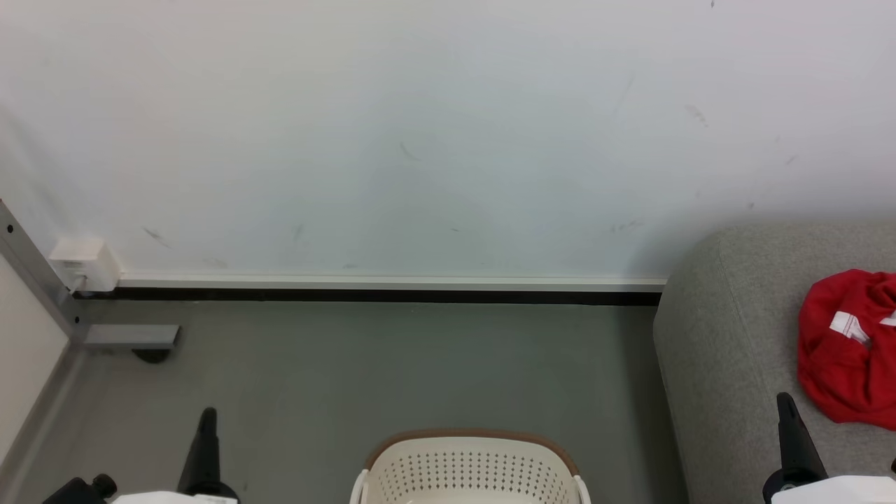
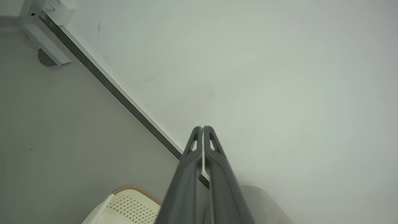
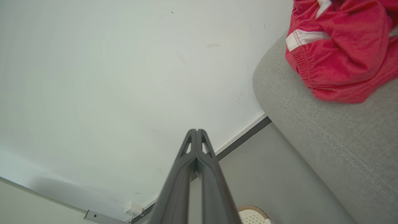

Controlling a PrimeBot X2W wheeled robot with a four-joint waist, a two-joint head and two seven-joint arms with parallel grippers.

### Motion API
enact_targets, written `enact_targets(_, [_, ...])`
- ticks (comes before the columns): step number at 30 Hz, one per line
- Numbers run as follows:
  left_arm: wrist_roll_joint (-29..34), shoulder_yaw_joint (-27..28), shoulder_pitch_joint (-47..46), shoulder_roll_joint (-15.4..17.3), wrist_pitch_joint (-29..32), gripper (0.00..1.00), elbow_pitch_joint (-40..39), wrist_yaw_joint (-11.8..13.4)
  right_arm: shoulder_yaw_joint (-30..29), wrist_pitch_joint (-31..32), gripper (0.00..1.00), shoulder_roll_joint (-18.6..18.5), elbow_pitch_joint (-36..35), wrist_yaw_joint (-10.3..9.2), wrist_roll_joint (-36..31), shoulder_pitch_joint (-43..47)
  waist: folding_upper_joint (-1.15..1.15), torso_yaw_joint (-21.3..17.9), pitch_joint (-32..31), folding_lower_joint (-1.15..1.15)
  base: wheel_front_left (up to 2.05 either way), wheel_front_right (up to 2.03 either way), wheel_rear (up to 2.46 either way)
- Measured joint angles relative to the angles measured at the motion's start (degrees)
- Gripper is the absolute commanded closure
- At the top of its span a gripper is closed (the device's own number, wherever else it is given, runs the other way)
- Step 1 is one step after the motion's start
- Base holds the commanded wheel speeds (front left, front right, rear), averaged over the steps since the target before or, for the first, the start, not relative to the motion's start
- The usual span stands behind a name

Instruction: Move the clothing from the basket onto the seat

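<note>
A crumpled red garment (image 1: 850, 346) with white trim lies on the grey sofa seat (image 1: 728, 336) at the right; the right wrist view has the garment (image 3: 339, 53) resting near the seat's rounded edge (image 3: 314, 130). The cream basket (image 1: 470, 467) with its brown rim stands on the floor at the bottom centre, its inside cut off by the frame edge; its rim (image 2: 130, 203) also appears in the left wrist view. My left gripper (image 1: 208, 414) is shut and empty, left of the basket. My right gripper (image 1: 785, 400) is shut, empty, in front of the seat below the garment.
A white wall with a dark baseboard (image 1: 385, 294) runs behind the grey floor (image 1: 392, 371). A metal frame foot (image 1: 129, 337) and a white socket box (image 1: 80, 264) sit at the left corner.
</note>
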Motion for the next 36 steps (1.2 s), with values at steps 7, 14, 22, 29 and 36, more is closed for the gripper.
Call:
enact_targets(7, [-4.80,0.07,-0.51,0.00,1.23,1.00,-0.37,0.15,-0.60,1.16,1.00,0.04,-0.13,0.00,4.27,-0.44,0.00,-0.05,0.22,0.00,0.00,0.00,0.00])
enact_targets(14, [-9.58,0.14,-0.97,0.00,2.41,1.00,-0.70,0.19,-1.02,2.24,1.00,0.09,-0.31,0.00,8.29,-0.65,0.00,-0.10,0.44,0.00,0.00,0.00,0.00])
enact_targets(22, [-14.17,0.24,-1.51,0.00,3.53,1.00,-1.09,0.35,-1.57,3.32,1.00,0.12,-0.51,0.00,12.61,-1.10,0.00,-0.16,0.69,0.00,0.00,0.00,0.00])
enact_targets(29, [-18.05,0.32,-1.89,0.00,4.53,1.00,-1.52,0.43,-2.08,4.32,1.00,0.13,-0.73,0.00,16.16,-1.52,0.00,-0.21,0.91,0.00,0.00,0.00,0.00])
enact_targets(36, [-21.65,0.38,-2.20,0.00,5.53,1.00,-1.87,0.51,-2.44,5.12,1.00,0.15,-0.93,0.00,19.59,-1.73,0.00,-0.26,1.13,0.00,0.00,0.00,0.00])
